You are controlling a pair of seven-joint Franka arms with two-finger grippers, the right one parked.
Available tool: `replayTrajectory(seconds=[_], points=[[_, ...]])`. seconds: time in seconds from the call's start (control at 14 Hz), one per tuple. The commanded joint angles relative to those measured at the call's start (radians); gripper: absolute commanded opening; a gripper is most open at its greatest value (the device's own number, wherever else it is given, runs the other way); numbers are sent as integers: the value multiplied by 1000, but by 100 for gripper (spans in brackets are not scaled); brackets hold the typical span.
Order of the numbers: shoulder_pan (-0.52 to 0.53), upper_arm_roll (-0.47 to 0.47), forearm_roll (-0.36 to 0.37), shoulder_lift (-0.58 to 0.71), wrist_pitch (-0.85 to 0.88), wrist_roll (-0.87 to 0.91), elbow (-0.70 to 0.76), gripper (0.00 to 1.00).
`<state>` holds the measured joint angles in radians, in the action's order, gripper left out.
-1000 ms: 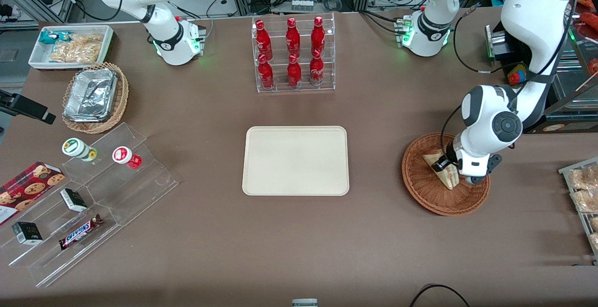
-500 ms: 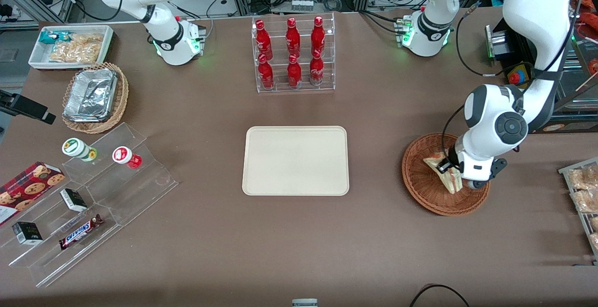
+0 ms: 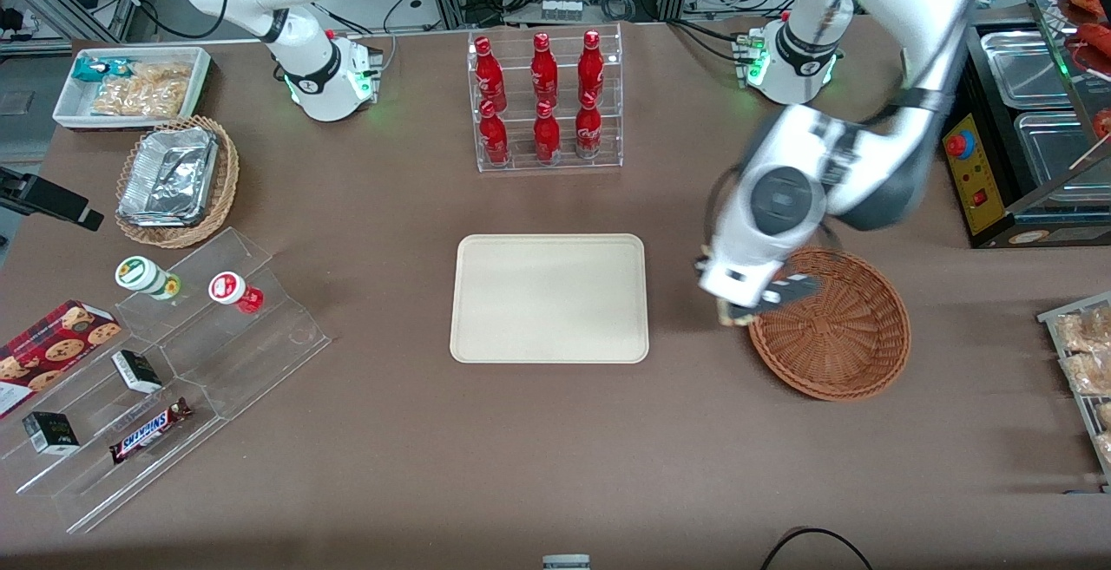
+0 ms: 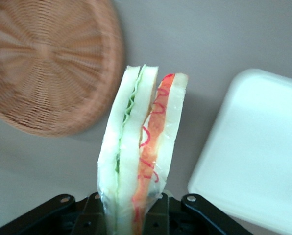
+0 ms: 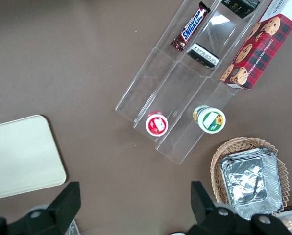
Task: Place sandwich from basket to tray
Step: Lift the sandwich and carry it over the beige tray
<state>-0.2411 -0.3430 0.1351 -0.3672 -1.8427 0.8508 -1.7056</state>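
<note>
Front view. The gripper [image 3: 736, 314] hangs above the table between the tray [image 3: 549, 298] and the basket [image 3: 831, 324], at the basket's rim on the side facing the tray. Only a sliver of the sandwich [image 3: 727, 318] shows under the wrist; its direction cannot be read here. The basket holds nothing that I can see. The tray is bare and lies flat on the brown table [image 3: 538, 448]. Farther from the camera than the tray stands a clear rack of red bottles [image 3: 545, 100]. Toward the parked arm's end of the table: a clear stepped stand [image 3: 165, 370] with two small jars, two small dark boxes and a chocolate bar [image 3: 147, 431], a cookie box [image 3: 48, 349], a wicker basket lined with foil trays [image 3: 174, 180] and a white bin of snacks [image 3: 130, 88]. Nothing stands on the stretch of table between gripper and tray.

Left wrist view. The sandwich [image 4: 138, 156] is clamped at its narrow end between the fingers [image 4: 158, 218], which close tight on the wrap. Its long axis runs straight out from the gripper [image 4: 131, 220], wide end away from the fingers. The filling edge faces the camera: green layer on the side toward the basket [image 4: 48, 63], red and pink on the side toward the tray [image 4: 256, 156]. The sandwich hangs in the air over bare table, apart from both.

Right wrist view. Tray corner [image 5: 23, 156], stepped stand [image 5: 185, 112], foil-lined basket [image 5: 249, 176]. The gripper holding the sandwich is out of sight here.
</note>
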Motion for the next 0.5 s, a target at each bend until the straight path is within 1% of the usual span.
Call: replayTrajectory(seconds=[0.0, 0.07, 0.14, 0.29, 0.43], points=[[-118, 13, -9, -160, 22, 8, 176, 13], [-163, 13, -28, -227, 22, 36, 263, 13], [-216, 15, -29, -305, 22, 74, 356, 13], [-295, 24, -13, -431, 20, 157, 487, 13], [-320, 24, 35, -487, -15, 175, 518, 14]])
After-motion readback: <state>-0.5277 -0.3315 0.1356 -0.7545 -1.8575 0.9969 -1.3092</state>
